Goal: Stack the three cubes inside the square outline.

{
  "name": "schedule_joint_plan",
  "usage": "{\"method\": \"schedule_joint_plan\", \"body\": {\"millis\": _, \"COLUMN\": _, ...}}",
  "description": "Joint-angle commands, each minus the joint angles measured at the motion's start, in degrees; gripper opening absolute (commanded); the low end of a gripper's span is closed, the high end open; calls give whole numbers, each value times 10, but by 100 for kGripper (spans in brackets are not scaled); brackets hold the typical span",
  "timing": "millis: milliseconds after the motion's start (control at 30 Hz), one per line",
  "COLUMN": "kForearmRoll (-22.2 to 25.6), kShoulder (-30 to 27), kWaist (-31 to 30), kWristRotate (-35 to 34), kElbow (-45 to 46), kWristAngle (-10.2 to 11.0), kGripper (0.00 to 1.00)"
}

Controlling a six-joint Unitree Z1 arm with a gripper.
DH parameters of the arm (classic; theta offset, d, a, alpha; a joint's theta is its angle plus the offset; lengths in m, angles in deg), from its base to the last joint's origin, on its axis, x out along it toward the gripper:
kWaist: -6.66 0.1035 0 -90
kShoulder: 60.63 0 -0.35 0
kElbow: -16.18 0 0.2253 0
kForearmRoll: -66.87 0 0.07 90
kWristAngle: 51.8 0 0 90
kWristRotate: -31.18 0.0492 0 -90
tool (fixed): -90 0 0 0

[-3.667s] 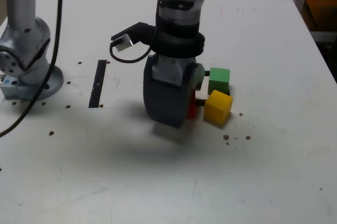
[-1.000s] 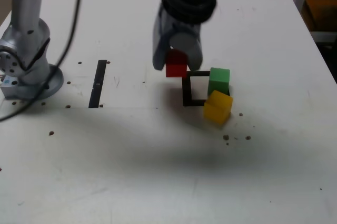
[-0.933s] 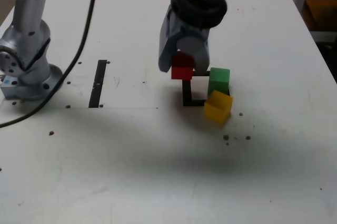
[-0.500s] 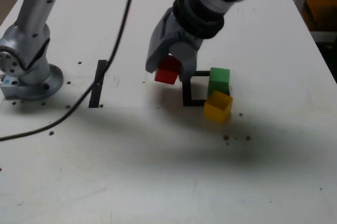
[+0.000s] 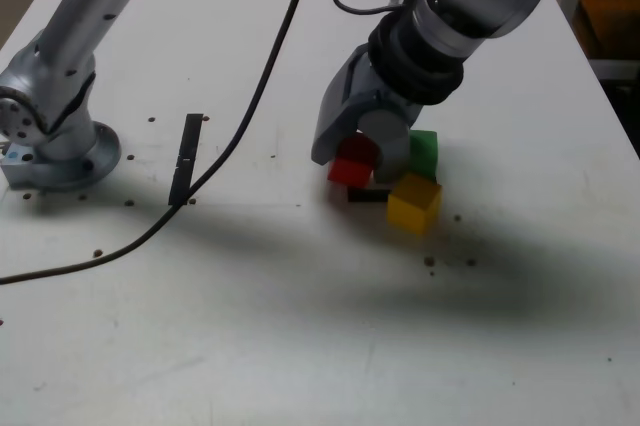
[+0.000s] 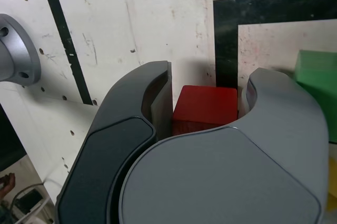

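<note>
- Nearest the exterior camera, the yellow cube [image 5: 414, 202] sits on the table at the square outline's [image 6: 226, 34] corner — unstacked.
- Just behind, the gripper [image 5: 352, 161] clamps the red cube [image 5: 352, 164] above the outline's edge — not yet placed.
- Farthest, the green cube [image 5: 424, 151] waits, so no stack exists.

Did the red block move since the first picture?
Yes. The red block, held in the hand, was hidden low beside the square outline before; now it hangs over the outline's edge on the exterior view's left.

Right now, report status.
Gripper shut on red cube, low at square outline. Green cube and yellow cube crowd the outline's right side.
</note>
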Motion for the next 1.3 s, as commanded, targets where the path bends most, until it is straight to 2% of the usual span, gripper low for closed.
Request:
{"method": "schedule_joint_plan", "body": {"millis": 0, "kForearmRoll": 1, "kShoulder": 3, "kWaist": -1, "kWristRotate": 1, "kElbow": -12, "kWristAngle": 0, "kGripper": 9}}
{"method": "schedule_joint_plan", "body": {"millis": 533, "kForearmRoll": -3, "kShoulder": 36, "kWaist": -7, "kWristRotate": 25, "kElbow": -70, "kWristAngle": -11, "kGripper": 9}}
{"method": "schedule_joint_plan", "body": {"millis": 733, "kForearmRoll": 0, "kShoulder": 33, "kWaist": 3, "kWristRotate": 42, "kElbow": -88, "kWristAngle": 3, "kGripper": 9}}
{"method": "schedule_joint_plan", "body": {"millis": 867, "kForearmRoll": 3, "kShoulder": 22, "kWaist": 12, "kWristRotate": 46, "kElbow": -73, "kWristAngle": 10, "kGripper": 10}}
{"method": "schedule_joint_plan", "body": {"millis": 1133, "kForearmRoll": -6, "kShoulder": -3, "kWaist": 26, "kWristRotate": 42, "kElbow": -42, "kWristAngle": 37, "kGripper": 12}}
{"method": "schedule_joint_plan", "body": {"millis": 1267, "kForearmRoll": -19, "kShoulder": -5, "kWaist": 28, "kWristRotate": 35, "kElbow": -31, "kWristAngle": 38, "kGripper": 13}}
